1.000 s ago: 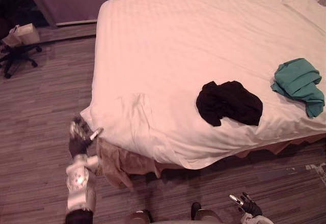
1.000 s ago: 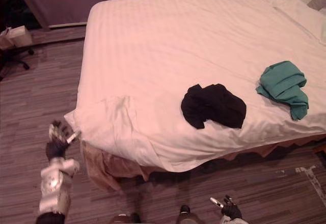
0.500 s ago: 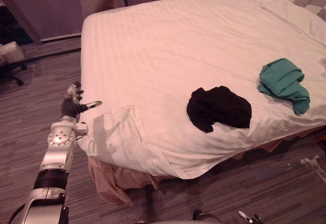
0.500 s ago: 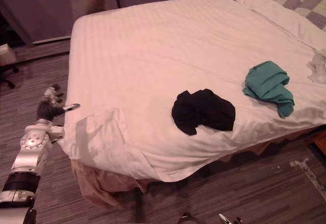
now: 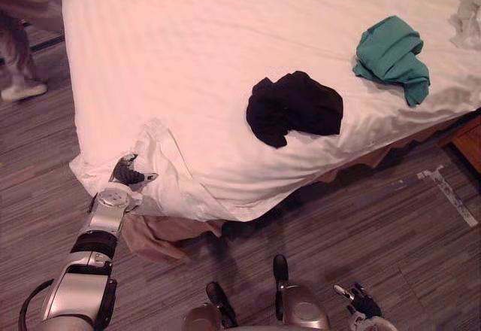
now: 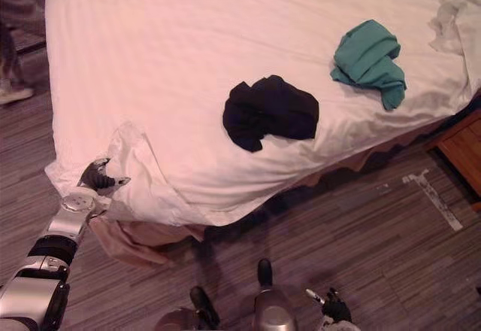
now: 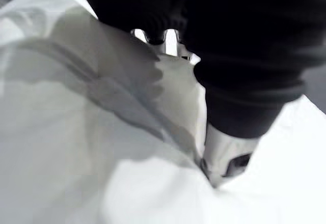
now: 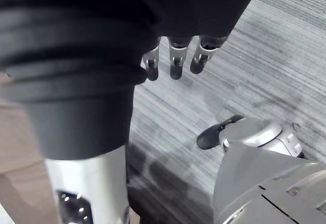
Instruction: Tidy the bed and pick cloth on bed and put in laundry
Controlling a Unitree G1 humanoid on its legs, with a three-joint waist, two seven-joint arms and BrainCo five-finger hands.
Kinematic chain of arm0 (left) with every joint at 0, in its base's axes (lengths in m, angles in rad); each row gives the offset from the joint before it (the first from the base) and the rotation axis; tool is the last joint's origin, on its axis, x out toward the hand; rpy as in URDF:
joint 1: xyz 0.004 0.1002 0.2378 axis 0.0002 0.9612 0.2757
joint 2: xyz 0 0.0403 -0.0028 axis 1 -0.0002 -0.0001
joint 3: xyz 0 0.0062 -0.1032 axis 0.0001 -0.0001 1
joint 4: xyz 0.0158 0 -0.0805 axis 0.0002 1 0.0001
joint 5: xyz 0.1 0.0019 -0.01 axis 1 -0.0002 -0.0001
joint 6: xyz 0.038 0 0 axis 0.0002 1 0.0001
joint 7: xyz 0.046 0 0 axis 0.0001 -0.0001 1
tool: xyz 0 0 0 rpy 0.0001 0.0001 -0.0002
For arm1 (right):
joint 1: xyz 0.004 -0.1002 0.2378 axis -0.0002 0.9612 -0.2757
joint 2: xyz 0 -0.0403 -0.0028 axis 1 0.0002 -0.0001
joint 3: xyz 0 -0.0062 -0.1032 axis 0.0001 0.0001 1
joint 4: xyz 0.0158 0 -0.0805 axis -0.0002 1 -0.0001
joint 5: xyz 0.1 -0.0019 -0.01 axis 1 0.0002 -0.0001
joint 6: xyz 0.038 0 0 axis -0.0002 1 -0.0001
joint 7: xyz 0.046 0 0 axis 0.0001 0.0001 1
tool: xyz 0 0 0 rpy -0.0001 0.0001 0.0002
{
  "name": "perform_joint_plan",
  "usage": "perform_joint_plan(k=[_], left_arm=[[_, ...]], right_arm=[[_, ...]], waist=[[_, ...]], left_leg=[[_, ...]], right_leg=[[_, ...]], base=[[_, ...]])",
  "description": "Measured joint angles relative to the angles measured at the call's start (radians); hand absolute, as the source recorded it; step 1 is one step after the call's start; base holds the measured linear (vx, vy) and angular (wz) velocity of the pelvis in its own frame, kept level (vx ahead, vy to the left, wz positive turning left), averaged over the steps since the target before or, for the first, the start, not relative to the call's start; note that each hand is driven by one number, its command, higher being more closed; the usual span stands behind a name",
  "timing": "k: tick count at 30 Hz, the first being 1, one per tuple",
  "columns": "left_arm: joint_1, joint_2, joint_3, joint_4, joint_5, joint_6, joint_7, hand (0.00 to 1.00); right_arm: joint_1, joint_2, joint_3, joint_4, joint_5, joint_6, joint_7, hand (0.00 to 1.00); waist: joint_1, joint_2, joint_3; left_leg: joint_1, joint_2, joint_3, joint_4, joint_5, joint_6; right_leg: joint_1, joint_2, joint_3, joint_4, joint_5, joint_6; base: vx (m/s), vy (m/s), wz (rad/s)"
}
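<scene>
A black cloth (image 5: 293, 107) lies crumpled on the white bed sheet (image 5: 173, 53), towards the near edge. Further right, near the bed's side, a teal cloth (image 5: 391, 53) is bunched up. A small white cloth (image 5: 466, 19) sits at the far right edge. My left hand (image 5: 129, 174) is at the bed's near left corner, against a rumpled fold of the sheet (image 7: 76, 132); the fold lies under the hand, between thumb and fingers, in the left wrist view. My right hand (image 5: 361, 301) hangs low over the floor, fingers (image 8: 173, 63) relaxed and holding nothing.
A beige bed skirt (image 5: 154, 237) hangs out under the near left corner. A person's legs (image 5: 19, 45) stand on the wood floor at the far left. A wooden cabinet (image 5: 466, 139) is at the right, with tape marks (image 5: 447, 195) on the floor beside it.
The camera has shifted and tipped down. My left hand has gone from beside the bed's corner onto the rumpled sheet fold. The right hand stays low.
</scene>
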Motion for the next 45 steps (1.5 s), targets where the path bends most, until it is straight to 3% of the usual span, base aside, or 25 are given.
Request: perform_joint_plan(k=[6, 7, 12, 14, 17, 22, 23, 27, 28, 30, 32, 35, 38, 40, 43, 45], left_arm=[[0.199, -0.001, 0.017, -0.074, -0.006, -0.001, -0.015, 1.0], [0.26, -0.002, 0.039, -0.093, -0.022, -0.001, -0.02, 0.0], [0.465, -0.028, 0.196, -0.042, -0.096, -0.002, -0.016, 0.0], [0.476, -0.034, 0.239, -0.027, -0.127, -0.001, -0.01, 0.0], [0.491, -0.062, 0.359, 0.013, -0.145, -0.001, 0.002, 0.0], [0.516, -0.114, 0.549, 0.032, -0.172, 0.007, 0.01, 0.0], [0.539, -0.115, 0.592, 0.054, -0.18, 0.026, 0.021, 0.0], [0.65, -0.113, 0.688, 0.104, -0.253, 0.066, 0.073, 0.0], [0.684, -0.116, 0.678, 0.102, -0.289, 0.057, 0.074, 0.0], [0.713, -0.143, 0.63, 0.072, -0.314, 0.022, 0.051, 0.0], [0.773, -0.246, 0.498, -0.006, -0.395, -0.016, 0.043, 0.0], [0.791, -0.366, 0.346, -0.018, -0.463, -0.019, 0.029, 0.0], [0.759, -0.424, 0.248, -0.046, -0.506, -0.047, 0.003, 0.0], [0.733, -0.435, 0.2, -0.086, -0.538, -0.099, 0.005, 0.0], [0.705, -0.432, 0.186, -0.136, -0.588, -0.155, 0.035, 0.0], [0.687, -0.423, 0.152, -0.15, -0.617, -0.175, 0.059, 0.0]], right_arm=[[-0.028, -0.119, -0.146, -0.028, -0.124, 0.006, -0.036, 0.0], [-0.033, -0.148, -0.179, -0.051, -0.126, 0.008, -0.037, 0.0], [-0.08, -0.276, -0.205, -0.185, -0.126, 0.014, -0.029, 0.0], [-0.101, -0.29, -0.2, -0.191, -0.13, 0.007, -0.021, 0.0], [-0.173, -0.346, -0.104, -0.223, -0.22, 0.001, 0.009, 0.0], [-0.243, -0.418, 0.084, -0.267, -0.287, -0.011, 0.106, 0.0], [-0.275, -0.434, 0.131, -0.268, -0.288, -0.013, 0.126, 1.0], [-0.36, -0.465, 0.276, -0.314, -0.284, -0.022, 0.203, 1.0], [-0.391, -0.46, 0.347, -0.348, -0.274, -0.022, 0.235, 1.0], [-0.431, -0.425, 0.421, -0.408, -0.227, -0.009, 0.286, 1.0], [-0.505, -0.318, 0.547, -0.493, -0.226, 0.0, 0.324, 1.0], [-0.609, -0.188, 0.682, -0.506, -0.238, 0.027, 0.334, 1.0], [-0.732, -0.098, 0.756, -0.495, -0.256, 0.043, 0.329, 1.0], [-0.831, -0.052, 0.797, -0.494, -0.291, 0.067, 0.32, 1.0], [-0.92, -0.028, 0.845, -0.498, -0.322, 0.115, 0.305, 1.0], [-0.938, -0.03, 0.876, -0.529, -0.322, 0.149, 0.299, 1.0]], waist=[[0.01, 0.016, -0.013], [0.011, 0.018, -0.014], [0.03, 0.003, -0.074], [0.039, -0.005, -0.09], [0.051, -0.023, -0.121], [0.067, -0.02, -0.134], [0.069, -0.02, -0.134], [0.106, -0.024, -0.142], [0.131, -0.03, -0.147], [0.168, -0.033, -0.149], [0.202, -0.033, -0.149], [0.245, -0.035, -0.139], [0.262, -0.029, -0.057], [0.268, -0.01, 0.033], [0.27, 0.019, 0.136], [0.277, 0.035, 0.158]], left_leg=[[0.083, -0.011, 0.012, -0.014, 0.001, 0.0], [0.1, -0.015, 0.003, -0.023, 0.001, 0.0], [0.113, -0.014, -0.049, -0.024, 0.001, 0.0], [0.121, -0.014, -0.06, -0.023, 0.001, 0.0], [0.132, -0.023, -0.093, -0.023, -0.004, -0.003], [0.132, -0.025, -0.155, -0.033, -0.004, -0.003], [0.13, -0.026, -0.169, -0.034, -0.004, -0.002], [0.108, -0.029, -0.215, -0.035, 0.001, 0.0], [0.094, -0.031, -0.24, -0.036, 0.008, 0.001], [0.085, -0.032, -0.267, -0.04, 0.017, 0.002], [0.073, -0.037, -0.312, -0.052, 0.029, 0.007], [0.02, -0.044, -0.318, -0.044, 0.04, 0.015], [-0.043, -0.044, -0.331, -0.01, 0.047, 0.023], [-0.1, -0.044, -0.338, 0.005, 0.06, 0.032], [-0.162, -0.048, -0.342, 0.004, 0.087, 0.044], [-0.223, -0.053, -0.357, 0.006, 0.1, 0.051]], right_leg=[[0.072, -0.007, -0.007, 0.0, 0.012, 0.015], [0.089, -0.007, -0.011, -0.001, 0.009, 0.02], [0.121, -0.012, -0.059, 0.001, 0.0, 0.028], [0.133, -0.013, -0.063, 0.002, -0.006, 0.026], [0.163, -0.024, -0.095, 0.006, -0.043, 0.015], [0.161, -0.027, -0.14, 0.047, -0.079, 0.009], [0.163, -0.028, -0.15, 0.049, -0.082, 0.01], [0.162, -0.033, -0.193, 0.048, -0.083, 0.013], [0.163, -0.036, -0.216, 0.045, -0.083, 0.013], [0.178, -0.038, -0.242, 0.038, -0.083, 0.012], [0.193, -0.043, -0.278, 0.016, -0.081, 0.011], [0.156, -0.047, -0.279, 0.012, -0.066, 0.0], [0.111, -0.049, -0.28, 0.015, -0.047, -0.007], [0.061, -0.05, -0.278, 0.02, -0.028, -0.012], [-0.011, -0.059, -0.28, 0.048, -0.017, -0.017], [-0.066, -0.064, -0.289, 0.052, -0.006, -0.017]], base=[[0.08, 0.03, -0.04], [0.08, 0.029, 0.19], [0.08, 0.015, 0.27], [0.0, 0.003, 0.19], [-0.04, -0.021, 0.18], [-0.04, -0.03, 0.19], [-0.01, -0.029, 0.28], [0.02, -0.024, 0.39], [0.03, -0.023, 0.62], [0.02, -0.022, 0.64], [-0.02, -0.01, 0.59], [-0.02, 0.027, 0.14], [-0.09, 0.014, 0.07], [-0.15, 0.013, 0.04], [-0.13, 0.033, 0.08], [-0.05, 0.033, 0.14]])
